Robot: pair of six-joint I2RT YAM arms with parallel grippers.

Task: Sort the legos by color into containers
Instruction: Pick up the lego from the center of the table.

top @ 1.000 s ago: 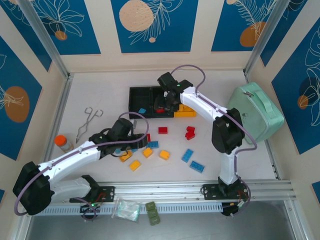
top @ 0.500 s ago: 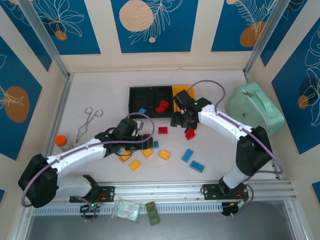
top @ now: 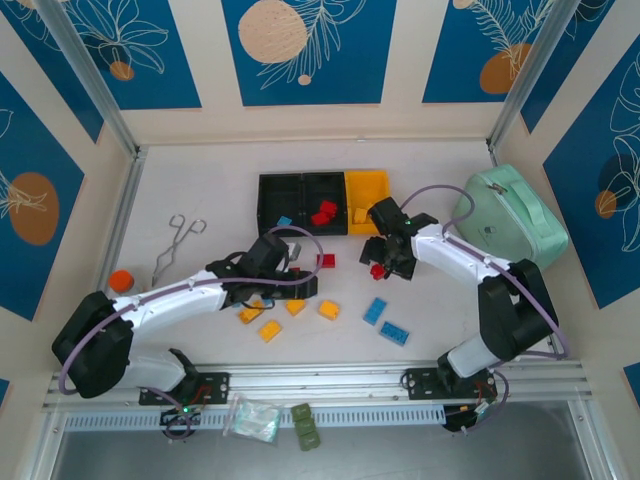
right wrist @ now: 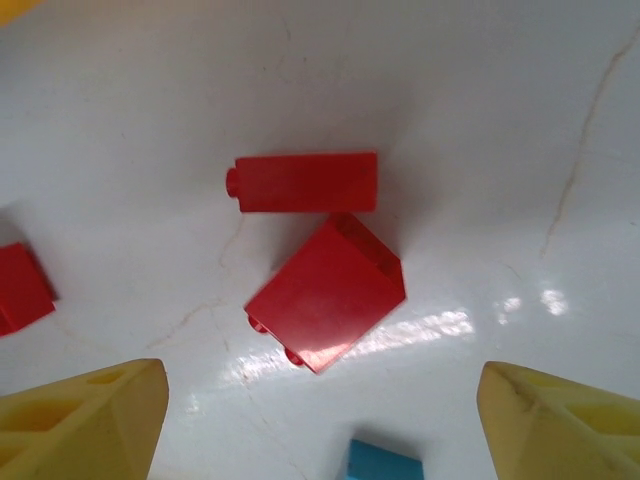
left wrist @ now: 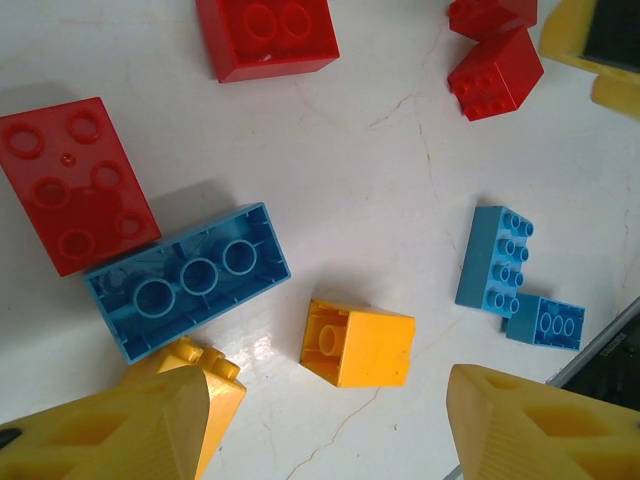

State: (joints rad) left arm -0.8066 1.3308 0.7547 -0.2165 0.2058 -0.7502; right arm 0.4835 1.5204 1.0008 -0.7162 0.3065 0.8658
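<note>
Find the left end effector (left wrist: pixel 330 425) spread open and gripping nothing, poised over loose legos on the desk (left wrist: pixel 380 180). In its wrist view, note an upturned blue brick (left wrist: pixel 190 280) at 9 o'clock, meeting a red brick (left wrist: pixel 75 185) at its 10 o'clock corner. Note also a small yellow brick (left wrist: pixel 358 345) just ahead of the gap, and a second yellow brick (left wrist: pixel 215 375) tucked against the finger at 7 o'clock. Find the right end effector (right wrist: pixel 320 420) likewise open and empty, facing two touching red bricks (right wrist: pixel 325 295) lying on their sides. From the top view, place the containers (top: pixel 268 182) toward 12 o'clock on the desk: two black bins and one yellow bin (top: pixel 367 182) joined in a row. See red legos (top: pixel 323 212) in the middle bin and one blue lego (top: pixel 284 221) in the bin at the 9 o'clock end. Log the other legos as scattered at 6 o'clock of the containers, between both end effectors. Mark the mint case (top: pixel 510 225) at 3 o'clock and the tongs (top: pixel 178 245) at 9 o'clock.
</note>
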